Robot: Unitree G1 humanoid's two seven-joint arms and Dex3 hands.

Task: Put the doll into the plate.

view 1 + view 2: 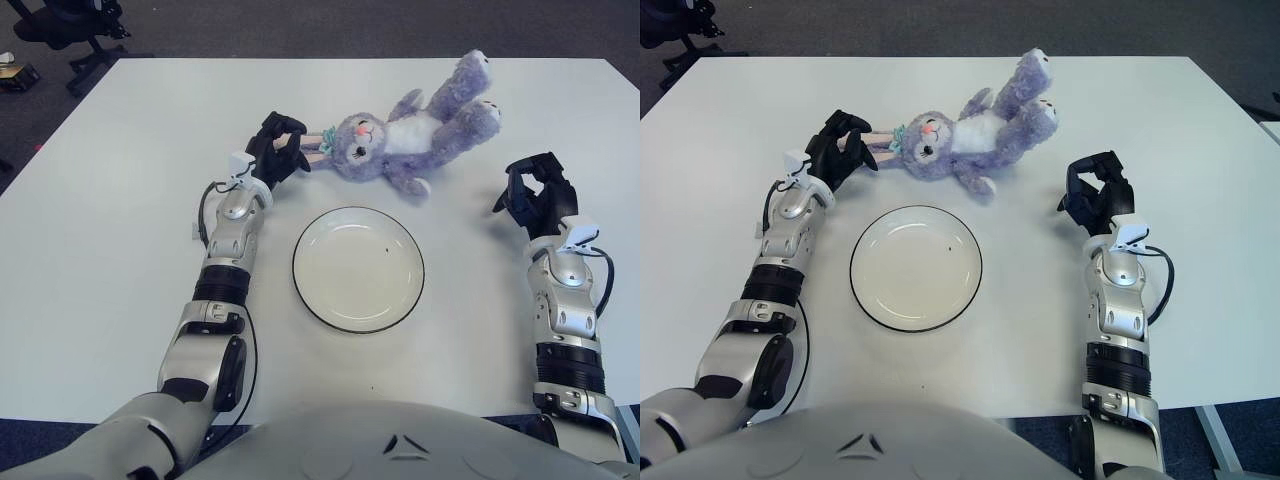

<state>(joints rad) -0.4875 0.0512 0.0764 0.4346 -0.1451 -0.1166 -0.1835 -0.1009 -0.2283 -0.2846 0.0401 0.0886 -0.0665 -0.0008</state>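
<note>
A purple plush bunny doll (405, 140) lies on its back on the white table, just behind the plate, head to the left and legs to the upper right. The white plate (358, 268) with a dark rim is empty at the table's middle. My left hand (280, 147) is at the doll's left end, its black fingers curled around the doll's long ears (318, 143). My right hand (538, 192) is held above the table to the right of the plate and apart from the doll, fingers loosely bent and holding nothing.
The white table (120, 200) ends at the far edge just behind the doll's feet. An office chair (70, 30) and a small box (15, 75) stand on the dark floor beyond the table's far left corner.
</note>
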